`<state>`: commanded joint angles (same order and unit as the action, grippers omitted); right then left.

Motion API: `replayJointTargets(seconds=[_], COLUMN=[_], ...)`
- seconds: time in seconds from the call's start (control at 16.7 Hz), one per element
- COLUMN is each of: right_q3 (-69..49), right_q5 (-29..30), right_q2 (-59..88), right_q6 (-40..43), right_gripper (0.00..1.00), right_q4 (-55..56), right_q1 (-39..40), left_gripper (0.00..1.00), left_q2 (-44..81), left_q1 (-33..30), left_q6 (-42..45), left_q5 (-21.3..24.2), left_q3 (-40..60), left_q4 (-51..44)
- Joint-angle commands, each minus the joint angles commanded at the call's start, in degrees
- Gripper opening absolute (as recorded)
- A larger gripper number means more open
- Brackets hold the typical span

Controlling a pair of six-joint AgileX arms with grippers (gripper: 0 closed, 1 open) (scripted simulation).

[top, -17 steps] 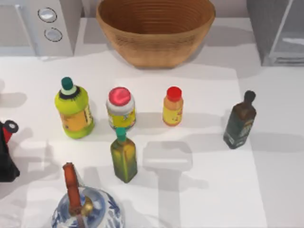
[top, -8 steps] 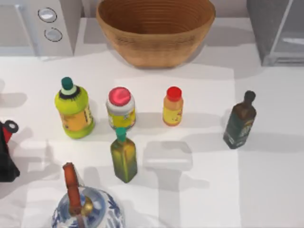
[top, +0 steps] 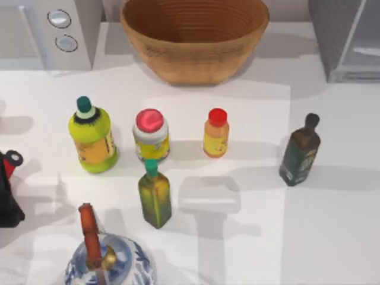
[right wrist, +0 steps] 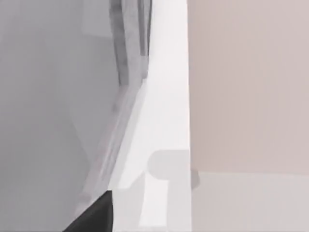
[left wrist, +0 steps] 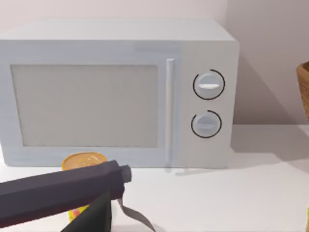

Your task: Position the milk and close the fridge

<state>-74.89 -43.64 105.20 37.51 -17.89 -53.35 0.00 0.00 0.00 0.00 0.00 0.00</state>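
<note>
The large grey boxy fridge (top: 347, 38) is seen at the far right corner of the white bench (top: 332, 237) in the top view, its flat grey door swung open and a pale whitish inside showing past it. In the right wrist view the grey wall of the fridge (right wrist: 48, 96) is seen close up beside a white strip and a pinkish wall; a dark tip of the right pincer (right wrist: 96, 217) is glimpsed at the edge, and whether it is apart or together cannot be told.

At the far left corner a pale microwave with two round knobs (top: 50, 32) is placed, and a woven brown basket (top: 195, 35) is set between it and the fridge. In the left wrist view the microwave (left wrist: 116, 92) is faced, with a dark finger of the left pincer (left wrist: 63, 193) crossing in front of a yellow-lidded container (left wrist: 83, 162); its state cannot be told.

In a row across the bench are stood a yellow-green bottle with a teal cap (top: 92, 139), a jar with a pink lid (top: 151, 135), an orange bottle with a red cap (top: 216, 133) and, well to the right, a dark green bottle with a brown stopper (top: 300, 151). An olive oil bottle with a green cap (top: 154, 196) is stood just in front of the jar. A blue-and-white teapot with a brown handle (top: 107, 261) is seen at the near edge, and a black and red object (top: 9, 190) at the left edge.
</note>
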Motion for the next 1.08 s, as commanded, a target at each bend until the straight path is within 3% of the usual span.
replayJointTargets(seconds=[0.36,1.08], right_q3=[1.23,11.22], right_q5=[1.93,26.29], right_q2=[-0.62,-7.89], right_q6=[-0.94,-22.79], right_gripper=[1.0,1.0], right_q4=[2.02,14.33], right_q1=[1.12,31.95], left_gripper=[1.0,1.0], left_q2=[0.0,0.0], left_q1=[0.0,0.0], left_q6=[0.0,0.0], left_q5=[0.0,0.0], left_q3=[0.0,0.0], left_q4=[0.0,0.0])
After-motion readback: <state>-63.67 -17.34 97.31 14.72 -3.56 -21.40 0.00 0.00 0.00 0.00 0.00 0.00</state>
